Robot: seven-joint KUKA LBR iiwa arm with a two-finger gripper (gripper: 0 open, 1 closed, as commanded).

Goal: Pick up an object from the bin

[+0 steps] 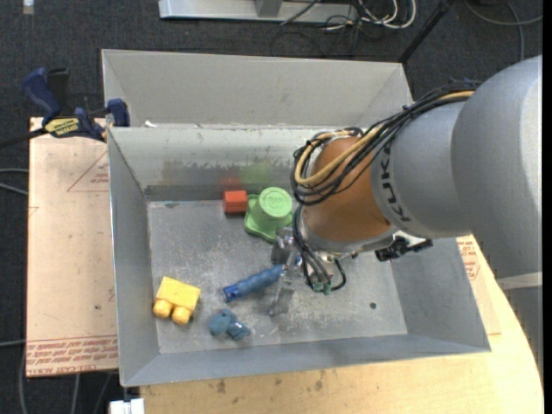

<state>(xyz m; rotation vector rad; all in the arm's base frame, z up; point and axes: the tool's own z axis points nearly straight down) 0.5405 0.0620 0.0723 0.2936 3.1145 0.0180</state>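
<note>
Your bin [129,231] holds: block [235,201] at back, cup [270,211] touching its right; brick [177,299] front-left; stick-shaped piece [253,284] centre.

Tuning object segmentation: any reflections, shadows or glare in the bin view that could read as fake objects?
Camera view: the bin's back wall mirrors the red block and green cup as faint red and green smears above them; light is even, with only soft shadows beside the yellow block and blue tool; no hard glare on the bin floor.
</note>
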